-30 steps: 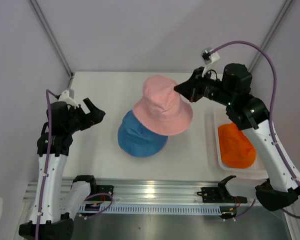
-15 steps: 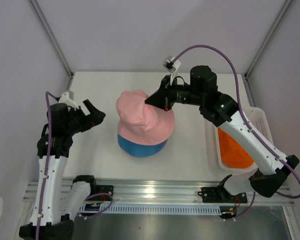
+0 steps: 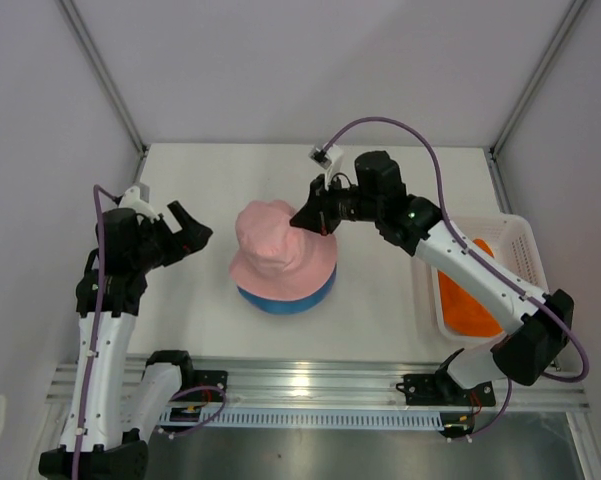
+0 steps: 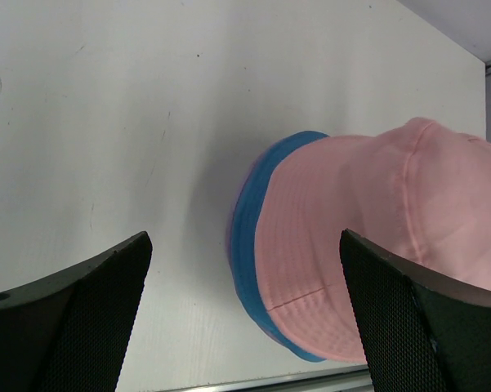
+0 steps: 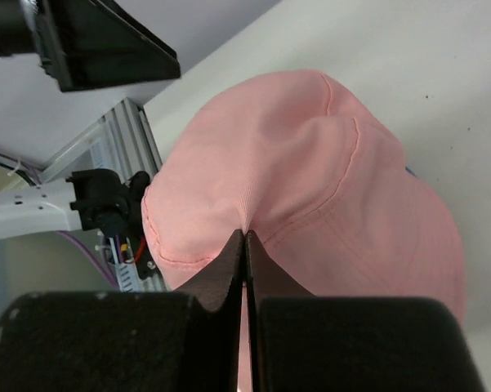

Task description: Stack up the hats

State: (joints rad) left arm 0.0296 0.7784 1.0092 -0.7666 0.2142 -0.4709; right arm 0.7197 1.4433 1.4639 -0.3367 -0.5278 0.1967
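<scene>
One pink hat [image 3: 280, 255] lay atop the blue hat [image 3: 280, 299]; the right gripper [image 3: 303, 219] pinched its fabric at two o'clock, the left gripper [image 3: 191, 229] gaped wide at nine o'clock

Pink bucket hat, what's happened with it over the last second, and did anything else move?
The right pincer, shut on the soft pink fabric bucket hat the whole time, carried it left and toward the near edge, lowering it over the blue fabric bucket hat, which now shows only as a rim beneath. Unchanged: the left pincer open at the left, the bright orange fabric hat in the white plastic basket.
</scene>
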